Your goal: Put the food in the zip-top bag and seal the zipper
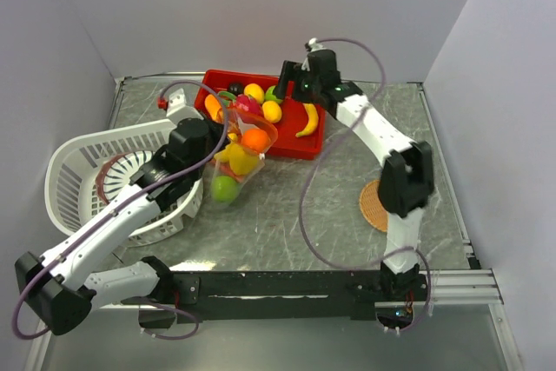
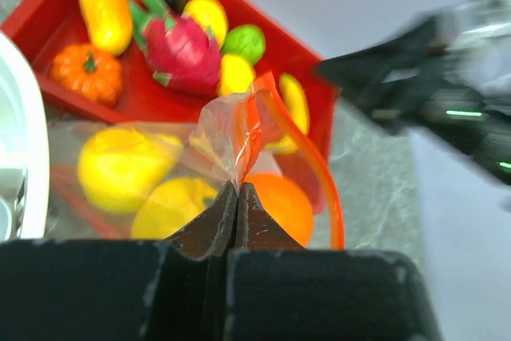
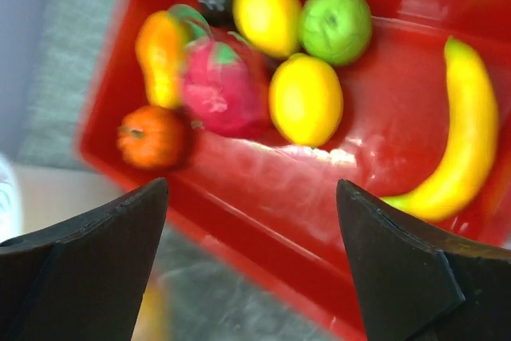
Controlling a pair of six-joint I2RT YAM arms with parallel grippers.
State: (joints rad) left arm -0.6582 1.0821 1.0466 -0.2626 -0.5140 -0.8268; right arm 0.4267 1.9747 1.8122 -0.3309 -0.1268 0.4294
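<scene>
Clamping the zip-top bag [image 1: 236, 162] by its rim, the left gripper [image 2: 237, 191] held it, part-filled with food [image 1: 225, 187], between the white basket [image 1: 78, 158] and the red tray [image 1: 306, 149]. The right gripper [image 3: 251, 189] hovered wide open, empty, over the tray.

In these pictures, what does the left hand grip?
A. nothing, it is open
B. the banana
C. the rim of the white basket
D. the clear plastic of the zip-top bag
D: in the left wrist view the left hand is shut on a fold of the zip-top bag, just beside its orange zipper.
</scene>
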